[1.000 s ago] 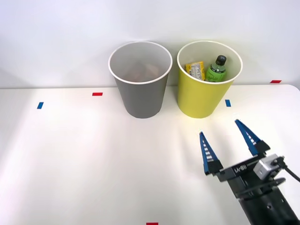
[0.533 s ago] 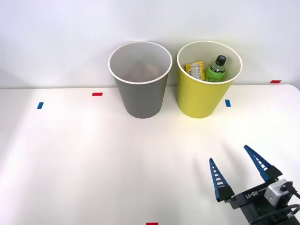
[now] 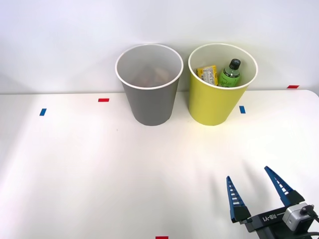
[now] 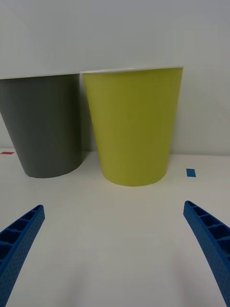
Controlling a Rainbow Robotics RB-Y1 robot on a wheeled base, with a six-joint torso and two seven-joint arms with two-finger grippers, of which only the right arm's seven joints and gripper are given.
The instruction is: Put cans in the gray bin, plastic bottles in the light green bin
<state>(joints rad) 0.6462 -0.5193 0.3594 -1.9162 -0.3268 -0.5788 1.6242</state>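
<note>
Your right gripper (image 3: 257, 190) has its two blue ribbed fingers (image 3: 232, 197) spread wide apart, with nothing between them and nothing touching them; in the wrist view each finger (image 4: 19, 240) sits at a bottom corner with bare white table (image 3: 99, 169) between.

Compared with a second ago, you have drawn the gripper back toward the robot: it stood nearer the bins then, and half a second ago it was already close to where it is now, low at the front view's right edge. The opening looks the same throughout. Nothing else has shifted.

The light green bin (image 3: 215, 102) stands well apart from the fingers, straight ahead of them at the far side of the table, and the gray bin (image 3: 149, 99) sits just beside it on the robot's left, the two not quite touching. Inside the light green bin you can see the green bottle (image 3: 230, 74) with its black cap, upright against the wall, beside a yellow packet (image 3: 207, 73). Something pale orange lies at the bottom of the gray bin, too faint to name.
</note>
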